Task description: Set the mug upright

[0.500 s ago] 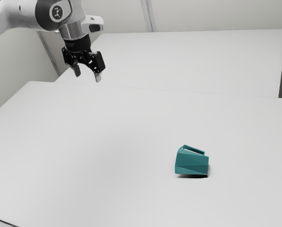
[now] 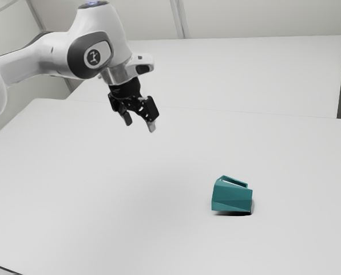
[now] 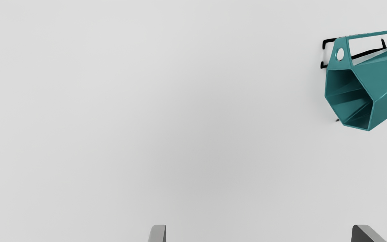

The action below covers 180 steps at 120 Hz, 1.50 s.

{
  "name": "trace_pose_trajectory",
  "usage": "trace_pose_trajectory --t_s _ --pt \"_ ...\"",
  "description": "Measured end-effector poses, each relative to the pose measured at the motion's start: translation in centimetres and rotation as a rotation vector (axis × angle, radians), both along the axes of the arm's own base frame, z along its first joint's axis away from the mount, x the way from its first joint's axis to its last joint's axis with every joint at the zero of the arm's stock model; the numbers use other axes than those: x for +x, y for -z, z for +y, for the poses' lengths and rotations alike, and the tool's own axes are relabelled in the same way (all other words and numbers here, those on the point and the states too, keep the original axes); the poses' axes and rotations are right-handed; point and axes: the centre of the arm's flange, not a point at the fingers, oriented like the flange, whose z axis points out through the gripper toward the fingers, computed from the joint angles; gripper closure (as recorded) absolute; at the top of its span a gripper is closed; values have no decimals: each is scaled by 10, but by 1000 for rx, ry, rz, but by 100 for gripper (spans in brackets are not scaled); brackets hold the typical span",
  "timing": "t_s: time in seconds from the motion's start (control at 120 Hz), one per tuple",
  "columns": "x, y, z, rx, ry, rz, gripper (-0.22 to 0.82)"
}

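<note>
Reaching the mug looks like the step in hand; no grasp yet, righting still to do. Your gripper is up over the table, well apart from the mug, off toward the exterior view's left. Fingers wide apart, nothing between them. Mug lies on its side on the table, mouth facing roughly the exterior view's left, handle uppermost.

Next you'd want to bring the hand across toward the exterior view's right, line up over the mug, then go down with the fingers apart. You'll probably need to turn the wrist so they straddle the body or catch the handle. After that: close, lift a bit, tilt until the mouth points up, set the base down, let go. Watch for the faceted body slipping or rolling if you pinch it off-centre.

Counts for you: one mug, one handle on it, one arm, one gripper, two fingers, one table under the mug.
</note>
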Motion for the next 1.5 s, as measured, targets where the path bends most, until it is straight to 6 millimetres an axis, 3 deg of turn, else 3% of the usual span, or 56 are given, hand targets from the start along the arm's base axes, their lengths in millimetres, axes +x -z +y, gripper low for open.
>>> trace_pose_trajectory --t_s 0.15,0.233,0.425,0.725,1.042,1.25,1.5 --pt "-12 50 53 -139 -184 4 0" --pt "-15 66 52 -201 -233 -16 0" --pt "8 110 40 -310 -333 -26 0" --pt "15 137 8 -379 -348 -28 0" --pt "0 160 -55 -395 -249 23 0" --pt "0 180 -66 -424 -277 51 0" --pt "-14 191 -121 -479 -270 55 0"
